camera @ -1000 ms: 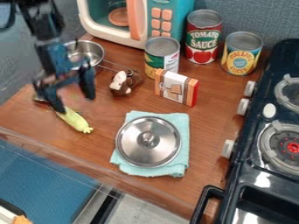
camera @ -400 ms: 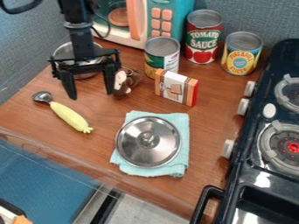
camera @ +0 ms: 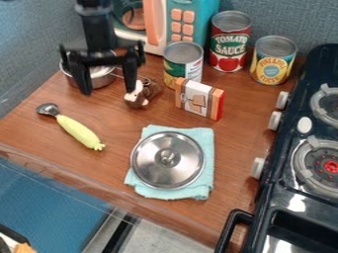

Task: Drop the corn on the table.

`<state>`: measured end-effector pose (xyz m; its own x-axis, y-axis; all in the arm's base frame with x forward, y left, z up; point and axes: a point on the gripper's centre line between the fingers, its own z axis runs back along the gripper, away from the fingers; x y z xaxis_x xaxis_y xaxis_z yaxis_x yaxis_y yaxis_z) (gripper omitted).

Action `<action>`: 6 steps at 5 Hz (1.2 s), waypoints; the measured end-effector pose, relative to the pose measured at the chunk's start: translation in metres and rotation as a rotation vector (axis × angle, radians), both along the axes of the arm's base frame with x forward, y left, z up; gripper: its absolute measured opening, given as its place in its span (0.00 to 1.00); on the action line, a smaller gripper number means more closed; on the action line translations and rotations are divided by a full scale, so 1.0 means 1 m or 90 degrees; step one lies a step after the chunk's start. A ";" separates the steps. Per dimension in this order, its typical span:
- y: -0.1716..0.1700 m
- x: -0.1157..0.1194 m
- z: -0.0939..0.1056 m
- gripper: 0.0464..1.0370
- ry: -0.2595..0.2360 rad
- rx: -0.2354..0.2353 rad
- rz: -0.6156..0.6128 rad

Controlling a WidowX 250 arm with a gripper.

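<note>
Unless I misjudge, smooth corn tapers.

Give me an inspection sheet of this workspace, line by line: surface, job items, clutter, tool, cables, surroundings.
Surface: brown wood-look table; spills, nothing seen.
Job items: scoop with a yellow-green, corn-like handle, lying flat on the table, probably the task's corn.
Clutter: steel lid on a folded teal cloth; cracker box, brown-and-white toy figure, metal bowl, three food cans.
Tool: black gripper, fingers apart, nothing held, in front of the bowl.
Cables: thin black cable beside the arm.
Surroundings: toy microwave behind, toy stove at the view's right.
</note>
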<state>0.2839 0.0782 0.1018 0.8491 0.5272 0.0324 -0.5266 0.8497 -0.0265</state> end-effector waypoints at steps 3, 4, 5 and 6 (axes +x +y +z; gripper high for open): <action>-0.002 -0.006 0.021 0.96 -0.019 -0.026 0.022; -0.003 -0.006 0.021 0.96 -0.019 -0.026 0.021; -0.002 -0.006 0.021 0.96 -0.019 -0.024 0.021; -0.002 -0.006 0.021 0.96 -0.019 -0.026 0.022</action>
